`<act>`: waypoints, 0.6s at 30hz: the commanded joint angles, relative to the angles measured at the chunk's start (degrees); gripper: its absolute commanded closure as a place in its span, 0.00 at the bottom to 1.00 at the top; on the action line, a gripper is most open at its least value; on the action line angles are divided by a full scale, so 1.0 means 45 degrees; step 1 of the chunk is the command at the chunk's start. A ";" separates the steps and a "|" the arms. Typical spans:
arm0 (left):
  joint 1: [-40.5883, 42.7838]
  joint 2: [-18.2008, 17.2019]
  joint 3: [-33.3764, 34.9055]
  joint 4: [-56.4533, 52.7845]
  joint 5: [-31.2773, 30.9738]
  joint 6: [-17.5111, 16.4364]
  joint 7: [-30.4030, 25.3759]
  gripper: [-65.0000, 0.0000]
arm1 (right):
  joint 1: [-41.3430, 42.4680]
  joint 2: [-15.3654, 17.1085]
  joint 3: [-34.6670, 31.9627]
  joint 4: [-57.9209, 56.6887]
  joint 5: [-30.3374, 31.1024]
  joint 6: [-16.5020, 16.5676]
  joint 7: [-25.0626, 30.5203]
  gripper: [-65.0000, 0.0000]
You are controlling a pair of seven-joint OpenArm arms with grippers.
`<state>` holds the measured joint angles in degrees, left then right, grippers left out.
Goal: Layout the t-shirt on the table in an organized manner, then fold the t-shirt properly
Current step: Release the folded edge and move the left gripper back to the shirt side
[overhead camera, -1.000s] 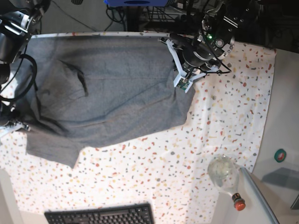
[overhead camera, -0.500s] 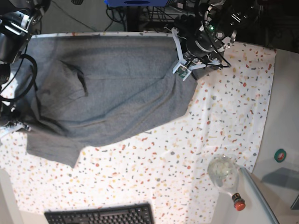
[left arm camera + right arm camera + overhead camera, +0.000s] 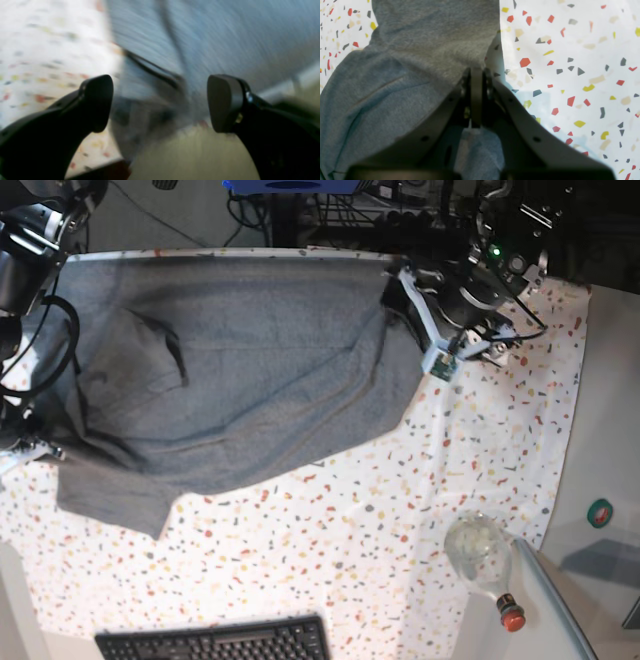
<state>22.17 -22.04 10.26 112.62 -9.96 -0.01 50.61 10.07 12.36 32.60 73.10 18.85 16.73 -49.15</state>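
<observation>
The heather-grey t-shirt (image 3: 240, 360) lies spread over the back left of the speckled table (image 3: 480, 440), with a raised fold along its right edge. My left gripper (image 3: 398, 298) hovers at that right edge near the table's back. In the left wrist view the left gripper (image 3: 160, 103) is open, and its black fingers (image 3: 96, 102) stand wide apart over the blurred t-shirt (image 3: 225, 37). My right gripper (image 3: 476, 75) is shut on a pinch of the t-shirt (image 3: 420, 50) above the table (image 3: 570, 62). In the base view the right gripper (image 3: 30, 445) sits at the shirt's left edge, mostly hidden.
A black keyboard (image 3: 215, 642) lies at the front edge. A clear bottle (image 3: 480, 552) with a red cap lies at the front right corner. A green tape roll (image 3: 599, 512) rests on the grey side surface. Cables and equipment crowd the back edge.
My left gripper has pulled the shirt's right edge right and slightly toward the front, then opened and let go of it. The shirt's right edge now lies farther right. The right arm has not moved.
</observation>
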 commanded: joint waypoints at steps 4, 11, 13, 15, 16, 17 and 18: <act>-0.1382 0.0356 -0.2642 -0.0968 -0.2994 -0.1414 -0.0316 0.14 | 0.0254 0.0272 0.0013 0.0215 0.0118 0.0043 0.0225 1.00; -0.4820 0.0298 -0.1665 -0.6633 -0.6491 -0.2176 -0.0316 0.14 | 0.0254 0.0272 0.0013 0.0215 0.0099 0.0043 0.0225 1.00; -0.5562 0.0376 -0.0669 -0.8020 -0.6510 -0.2176 -0.0355 0.14 | 0.0254 0.0272 0.0013 0.0215 0.0099 0.0043 0.0225 1.00; -0.5973 0.0493 -0.0024 -0.8743 -0.6549 -0.2176 -0.0414 0.14 | 0.0254 0.0272 0.0013 0.0215 0.0099 0.0043 0.0225 1.00; -0.6109 0.0669 0.0093 -0.8899 -0.6549 -0.2176 -0.0414 0.14 | 0.0254 0.0291 0.0013 0.0215 0.0099 0.0043 0.0245 1.00; -0.6168 0.0806 0.0093 -0.9016 -0.6549 -0.2176 -0.0414 0.14 | 0.0254 0.0291 0.0013 0.0215 0.0099 0.0043 0.0245 1.00; -0.6227 0.0923 0.0054 -0.9114 -0.6530 -0.2176 -0.0414 0.14 | 0.0254 0.0311 0.0013 0.0215 0.0099 0.0043 0.0264 1.00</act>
<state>-5.30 -17.61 10.70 71.00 -39.03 -9.47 48.82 9.96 12.47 32.51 73.06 19.03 16.86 -49.12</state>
